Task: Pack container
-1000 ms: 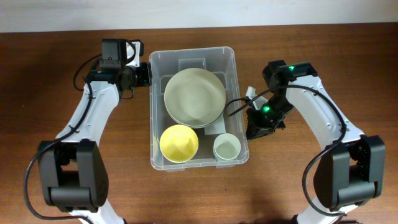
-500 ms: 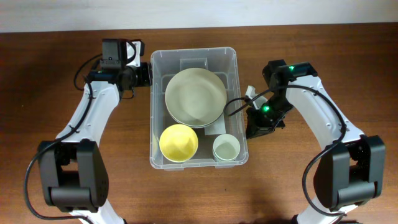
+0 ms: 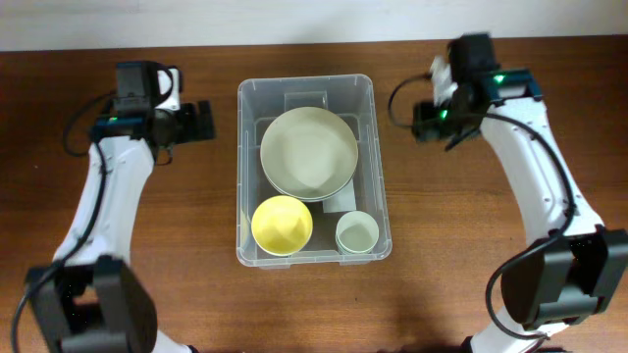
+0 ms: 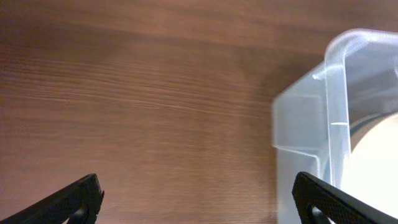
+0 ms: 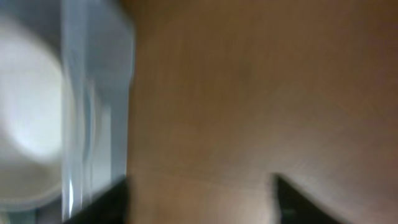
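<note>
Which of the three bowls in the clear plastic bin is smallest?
The pale green round bowl beside the yellow bowl; the wide greyish bowl dwarfs both.

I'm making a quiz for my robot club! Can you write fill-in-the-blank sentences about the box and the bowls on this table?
1. The clear container holds ___ dishes.
2. The middle-sized bowl, beside the small pale bowl, is coloured ___.
3. The left end effector is ___, with only bare table between its fingers.

Missing words: three; yellow; open.
</note>
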Controlling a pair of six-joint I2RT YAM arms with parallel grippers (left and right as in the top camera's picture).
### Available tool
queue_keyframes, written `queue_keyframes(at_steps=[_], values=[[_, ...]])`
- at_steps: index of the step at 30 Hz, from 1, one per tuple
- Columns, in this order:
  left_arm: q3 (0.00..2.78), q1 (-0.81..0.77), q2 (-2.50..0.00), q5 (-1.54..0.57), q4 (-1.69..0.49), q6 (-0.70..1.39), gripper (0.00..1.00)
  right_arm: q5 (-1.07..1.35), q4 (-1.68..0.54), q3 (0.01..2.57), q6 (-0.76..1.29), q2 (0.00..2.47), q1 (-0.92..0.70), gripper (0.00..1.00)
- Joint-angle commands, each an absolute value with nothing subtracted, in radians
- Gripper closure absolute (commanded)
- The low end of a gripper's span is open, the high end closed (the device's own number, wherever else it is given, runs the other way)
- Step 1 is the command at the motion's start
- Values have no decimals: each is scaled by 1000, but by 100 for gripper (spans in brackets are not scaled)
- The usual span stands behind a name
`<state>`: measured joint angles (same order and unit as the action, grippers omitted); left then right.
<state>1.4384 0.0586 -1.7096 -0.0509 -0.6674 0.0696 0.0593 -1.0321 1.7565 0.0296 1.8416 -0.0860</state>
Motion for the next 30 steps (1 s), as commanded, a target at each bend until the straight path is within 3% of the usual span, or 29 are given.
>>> queue_keyframes(at_steps=[1, 4, 9, 20, 30], values=[[1462, 61, -1648, 50, -691, 47, 0, -39, -960, 1827, 41, 1841, -83, 1], [1462, 62, -1647, 49, -698, 48, 0, -39, -868, 1832, 38, 1841, -83, 1], [1464, 62, -1603, 49, -761, -65, 0, -39, -913, 1832, -48, 1820, -83, 1], [1425, 105, -1271, 49, -854, -59, 0, -57, -990, 1816, 62, 1585, -64, 1], [1107, 108, -841, 22, -785, -11, 0, -65, -951, 1493, 95, 1241, -65, 1]])
